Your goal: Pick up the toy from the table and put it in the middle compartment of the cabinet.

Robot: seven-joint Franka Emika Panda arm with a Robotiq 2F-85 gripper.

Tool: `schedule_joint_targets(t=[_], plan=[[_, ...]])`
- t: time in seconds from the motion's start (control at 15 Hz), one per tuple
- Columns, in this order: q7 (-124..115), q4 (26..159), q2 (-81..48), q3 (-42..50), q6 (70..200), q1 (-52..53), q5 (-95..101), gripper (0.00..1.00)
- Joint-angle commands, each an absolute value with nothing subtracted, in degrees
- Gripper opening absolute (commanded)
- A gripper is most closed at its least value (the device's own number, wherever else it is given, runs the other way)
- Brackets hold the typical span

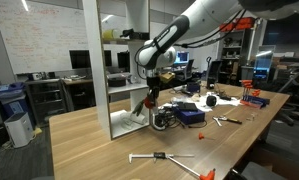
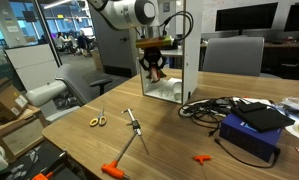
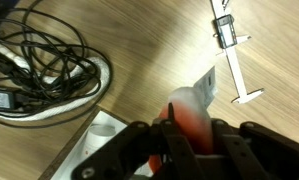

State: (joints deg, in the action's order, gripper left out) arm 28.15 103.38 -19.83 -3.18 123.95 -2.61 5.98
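Observation:
My gripper [image 3: 185,132] is shut on the red toy [image 3: 189,112], which fills the space between the fingers in the wrist view. In both exterior views the gripper [image 1: 148,100] [image 2: 154,66] hangs above the wooden table [image 1: 99,150] [image 2: 169,145], right in front of the tall white cabinet [image 1: 107,60] [image 2: 189,50], at the height of its lowest opening. The toy shows as a small red patch in the fingers [image 1: 146,101] [image 2: 154,62]. The middle compartment [image 1: 122,62] lies higher up, above the gripper.
A tangle of black cables [image 3: 39,60] [image 2: 204,108] and a blue box [image 2: 254,130] [image 1: 192,115] lie beside the cabinet. A metal bar tool [image 2: 134,128] [image 3: 229,50] [image 1: 159,156], yellow scissors [image 2: 97,121] and a small orange piece [image 2: 202,158] lie on the table.

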Motion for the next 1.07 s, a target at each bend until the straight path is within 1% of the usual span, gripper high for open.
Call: schedule_joint_targets(t=[0.0,0.27,0.47,0.87,1.0], plan=[[23.9,110.3,-8.0,-2.7,122.7,-2.4,5.1,0.12],[21.6,112.3,-2.8,-3.5,127.5,-0.7,2.8,0.13],[20.9,113.7,-1.9,-4.2,134.5,0.9,1.1,0.13],[21.3,116.0,-5.4,-4.4,154.5,2.1,1.6,0.12],[21.9,114.8,-7.4,-4.4,158.6,1.7,1.6,0.13]])
